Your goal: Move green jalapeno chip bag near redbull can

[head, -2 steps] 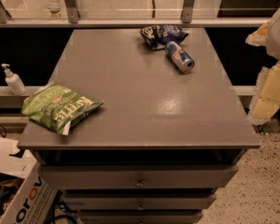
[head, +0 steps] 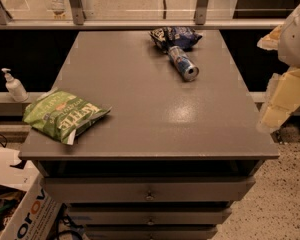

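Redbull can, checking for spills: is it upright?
No, the can lies on its side; the end effector hangs right of the table.

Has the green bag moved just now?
No; the green jalapeno chip bag stays at the front-left corner of the table. The tool hangs beyond its right edge.

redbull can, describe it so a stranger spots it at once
On the grey table's far end, away from the gripper off its right edge, the redbull can lies on its side beside the dark blue chip bag. It alone is a slim blue-and-silver cylinder.
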You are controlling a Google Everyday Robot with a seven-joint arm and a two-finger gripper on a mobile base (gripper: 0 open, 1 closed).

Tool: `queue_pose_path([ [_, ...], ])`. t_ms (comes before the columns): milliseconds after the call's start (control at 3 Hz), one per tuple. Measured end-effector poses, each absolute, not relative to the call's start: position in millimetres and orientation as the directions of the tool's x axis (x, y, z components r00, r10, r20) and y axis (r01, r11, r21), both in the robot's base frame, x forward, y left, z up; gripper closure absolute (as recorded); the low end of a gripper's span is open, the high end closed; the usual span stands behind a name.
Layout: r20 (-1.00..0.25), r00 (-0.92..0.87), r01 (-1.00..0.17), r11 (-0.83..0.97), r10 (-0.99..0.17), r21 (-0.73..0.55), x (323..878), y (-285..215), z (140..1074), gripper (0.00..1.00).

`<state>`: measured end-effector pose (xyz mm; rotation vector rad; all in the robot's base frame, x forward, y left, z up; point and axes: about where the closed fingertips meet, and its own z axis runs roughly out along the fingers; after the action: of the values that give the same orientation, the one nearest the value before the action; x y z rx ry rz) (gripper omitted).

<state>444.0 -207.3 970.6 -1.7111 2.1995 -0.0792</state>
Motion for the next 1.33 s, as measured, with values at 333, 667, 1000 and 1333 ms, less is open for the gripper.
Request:
queue_pose_path([
  [333, -0.308, -0.174, -0.933, 0.257, -0.935, -0.254, 453, -180, 954, 0.0],
  [667, -0.406, -0.14, -0.946, 0.243, -0.903, -0.214, 459, -136, 930, 0.0],
  [1000, -0.497, -0.12, -0.96, 0.228, -0.859, -0.161, 454, -88, 912, 0.0],
  [1333, -0.58, -0.124, -0.971, 0.218, -0.805, -0.096, 448, -43, 899, 0.0],
])
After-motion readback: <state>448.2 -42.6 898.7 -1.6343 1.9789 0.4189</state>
